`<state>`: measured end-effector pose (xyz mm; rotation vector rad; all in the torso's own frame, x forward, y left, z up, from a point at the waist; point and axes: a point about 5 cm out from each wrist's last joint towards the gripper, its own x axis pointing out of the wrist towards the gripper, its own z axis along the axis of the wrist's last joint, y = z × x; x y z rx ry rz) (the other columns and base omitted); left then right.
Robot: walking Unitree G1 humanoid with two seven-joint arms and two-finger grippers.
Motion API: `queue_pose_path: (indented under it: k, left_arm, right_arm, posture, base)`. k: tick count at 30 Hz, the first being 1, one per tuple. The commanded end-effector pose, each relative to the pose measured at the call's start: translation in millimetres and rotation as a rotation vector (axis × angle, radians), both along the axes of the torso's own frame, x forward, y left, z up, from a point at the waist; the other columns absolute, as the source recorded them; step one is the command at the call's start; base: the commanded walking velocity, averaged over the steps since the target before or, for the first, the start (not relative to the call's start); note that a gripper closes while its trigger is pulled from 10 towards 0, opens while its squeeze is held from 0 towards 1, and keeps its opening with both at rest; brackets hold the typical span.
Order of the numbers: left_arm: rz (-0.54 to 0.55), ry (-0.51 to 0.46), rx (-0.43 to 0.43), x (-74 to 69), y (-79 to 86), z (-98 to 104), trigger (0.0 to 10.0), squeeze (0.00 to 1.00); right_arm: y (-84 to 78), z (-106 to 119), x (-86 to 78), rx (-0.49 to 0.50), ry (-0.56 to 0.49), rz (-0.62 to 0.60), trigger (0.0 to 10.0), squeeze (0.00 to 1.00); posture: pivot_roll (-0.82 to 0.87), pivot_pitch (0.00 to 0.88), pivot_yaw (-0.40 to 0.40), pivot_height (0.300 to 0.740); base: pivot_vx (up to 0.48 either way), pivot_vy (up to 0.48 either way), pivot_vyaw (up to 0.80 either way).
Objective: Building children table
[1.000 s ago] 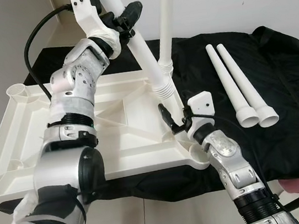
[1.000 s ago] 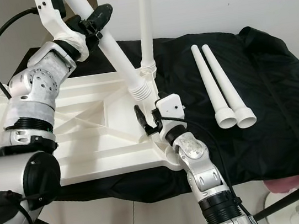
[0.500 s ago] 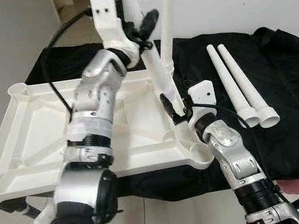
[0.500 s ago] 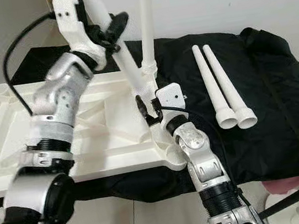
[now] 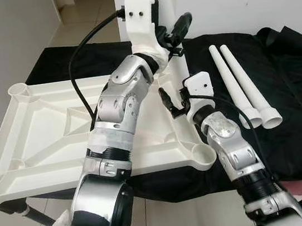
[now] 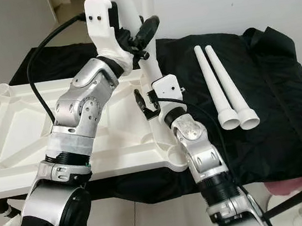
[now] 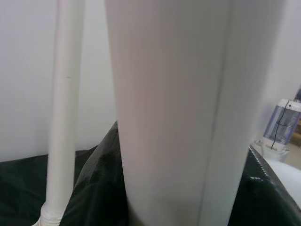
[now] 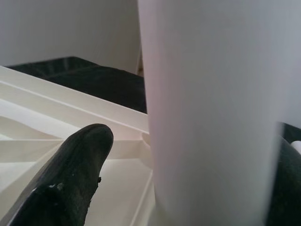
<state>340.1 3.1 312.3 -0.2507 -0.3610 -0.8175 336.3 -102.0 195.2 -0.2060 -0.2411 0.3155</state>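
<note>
Left gripper (image 6: 143,35) raised, grips upright leg (image 6: 153,70); right gripper (image 6: 145,103) braces below.

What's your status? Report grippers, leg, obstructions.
Left gripper high on the held leg, right gripper at its lower end. Upturned tabletop under it. Two spare legs lie aside on the black cloth.

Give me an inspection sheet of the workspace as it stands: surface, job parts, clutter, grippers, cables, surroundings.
Surface: black cloth over the work surface.
Job's things: white tabletop lying underside up; held leg at its right side; another leg upright behind; two spare legs on the cloth.
Clutter: nothing seen.
Grippers: left gripper high on the held leg; right gripper low on it.
Cables: black cable along the left arm.
Surroundings: white wall, tiled floor.
</note>
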Motion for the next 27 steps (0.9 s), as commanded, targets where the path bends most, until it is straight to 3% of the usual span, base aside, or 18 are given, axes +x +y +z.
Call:
queue_pose_path:
  k: [1,17,18,20,21,22,23,27]
  left_arm:
    - [-0.018,-0.031,0.015,-7.7,-9.2,3.0,10.0,0.00]
    - [-0.018,-0.047,0.040,-14.1,-17.0,4.3,10.0,0.00]
    - [-0.018,-0.051,0.049,-15.2,-19.0,3.6,10.0,0.00]
    - [-0.017,-0.052,0.053,-15.6,-19.8,3.2,10.0,0.00]
    - [-0.017,-0.055,0.057,-16.0,-20.5,2.8,10.0,0.00]
    - [-0.017,-0.055,0.057,-16.0,-20.5,2.8,10.0,0.00]
    - [-0.015,-0.058,0.063,-16.2,-21.0,2.5,10.0,0.00]
    - [-0.008,-0.070,0.081,-16.4,-22.0,1.7,10.0,0.00]
  right_arm:
    - [-2.3,1.7,5.4,-0.017,0.009,-0.028,10.0,0.00]
    - [-0.5,9.2,13.5,-0.046,-0.002,-0.054,10.0,0.00]
    - [-0.3,10.6,14.1,-0.072,-0.020,-0.055,7.3,0.00]
    - [-0.1,10.8,14.2,-0.075,-0.023,-0.052,7.3,0.00]
    - [-0.1,11.1,14.0,-0.076,-0.026,-0.051,3.2,0.00]
    - [-0.1,11.1,14.0,-0.076,-0.026,-0.051,3.2,0.00]
    - [0.0,11.4,14.0,-0.077,-0.029,-0.048,0.9,0.00]
    - [0.3,11.7,13.9,-0.084,-0.030,-0.041,0.0,0.00]
  posture:
    - [-0.02,0.000,-0.026,0.740]
    - [-0.02,0.000,-0.015,0.740]
    - [-0.02,0.000,-0.012,0.740]
    - [-0.02,0.000,-0.012,0.740]
    - [-0.02,0.000,-0.012,0.740]
    - [-0.02,0.000,-0.012,0.740]
    - [-0.02,0.000,-0.012,0.740]
    - [-0.03,0.000,-0.011,0.740]
  base:
    - [0.000,0.000,0.00]
    - [0.000,0.000,0.00]
    - [0.000,0.000,0.00]
    - [0.000,0.000,0.00]
    - [0.000,0.000,0.00]
    - [0.000,0.000,0.00]
    - [0.000,0.000,0.00]
    - [0.000,0.000,0.00]
